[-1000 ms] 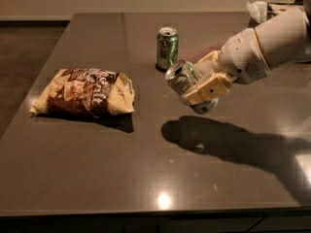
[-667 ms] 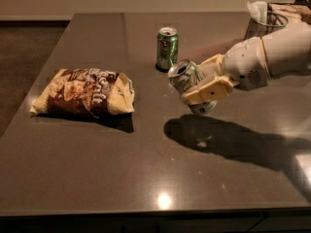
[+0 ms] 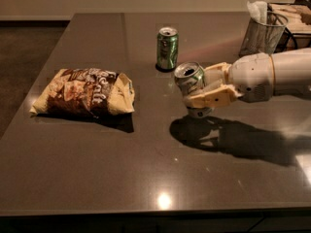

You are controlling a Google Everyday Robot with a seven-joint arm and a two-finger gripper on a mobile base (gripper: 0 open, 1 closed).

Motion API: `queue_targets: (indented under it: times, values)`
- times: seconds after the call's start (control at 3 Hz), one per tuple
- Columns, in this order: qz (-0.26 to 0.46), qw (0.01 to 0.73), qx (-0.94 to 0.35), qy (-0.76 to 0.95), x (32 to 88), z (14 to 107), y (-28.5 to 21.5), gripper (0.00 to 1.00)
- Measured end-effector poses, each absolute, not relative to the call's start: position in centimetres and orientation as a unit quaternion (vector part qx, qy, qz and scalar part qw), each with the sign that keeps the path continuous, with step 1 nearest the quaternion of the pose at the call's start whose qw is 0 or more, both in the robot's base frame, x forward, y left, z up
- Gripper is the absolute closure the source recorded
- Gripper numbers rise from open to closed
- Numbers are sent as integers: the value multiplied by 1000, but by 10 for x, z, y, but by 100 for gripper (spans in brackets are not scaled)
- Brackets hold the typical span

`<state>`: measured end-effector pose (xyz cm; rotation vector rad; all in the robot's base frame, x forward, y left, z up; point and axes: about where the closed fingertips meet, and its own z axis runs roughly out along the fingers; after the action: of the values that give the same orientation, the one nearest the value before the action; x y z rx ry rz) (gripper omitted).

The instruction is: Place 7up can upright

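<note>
Two cans: you have the 7up can [image 3: 190,80] in the grip and a darker green can [image 3: 167,47] standing farther back; only the first is yours to place.
Table [image 3: 146,178]: the dark top in front of you shows a glare spot near its front edge, and the arm's shadow falls just this side of the held can.
Gripper [image 3: 197,87]: it reaches in from the right at mid-table, its cream fingers [image 3: 211,97] clamped on the 7up can's body from the right side.
Can against fingers: the can sits at the fingertips, left of the wrist, with one finger behind its upper part and one across its lower front.
Long axis: close to vertical, the silver top leaning a little toward you and to the left, the base lowest.
Height: you cannot tell for certain whether the base touches the surface.
What the move turns on: bring that lean to true vertical before the base meets the table, or it may tip.
Chip bag [image 3: 82,93]: lies flat, well apart to the left.
Green can: upright, near, behind and left of the gripper.
Mesh basket [image 3: 262,35]: far right corner.
</note>
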<state>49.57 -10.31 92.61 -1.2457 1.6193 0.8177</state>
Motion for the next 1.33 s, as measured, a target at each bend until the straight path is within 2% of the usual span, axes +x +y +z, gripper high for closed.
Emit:
queue_targets:
  times: [0.67,1.33]
  values:
    - [379,478,-491,622,485,911,-108,100]
    - [377,496,-477,620,473,901,-106,100]
